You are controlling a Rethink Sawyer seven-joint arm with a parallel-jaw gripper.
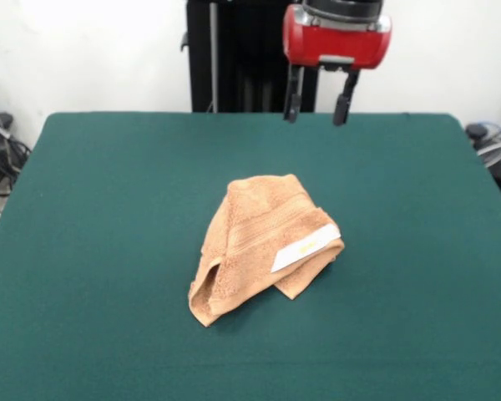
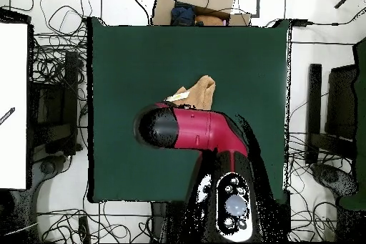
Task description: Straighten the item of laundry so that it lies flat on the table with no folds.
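Note:
The item of laundry (image 1: 263,246) is an orange-tan towel lying crumpled and folded over itself near the middle of the green table (image 1: 108,217). A white tag with yellow print (image 1: 305,247) shows on its right side. My gripper (image 1: 317,104) hangs high above the table's far part, behind the towel and apart from it, open with nothing between its fingers. In the overhead view the red arm covers most of the towel (image 2: 200,92); only its far part and tag show past the arm. The gripper itself is hidden there.
The green cloth of the table (image 2: 129,62) spreads wide on all sides of the towel. Cables and dark equipment (image 2: 53,91) lie on the floor beside the table. A cardboard box (image 2: 204,1) sits past the table's edge.

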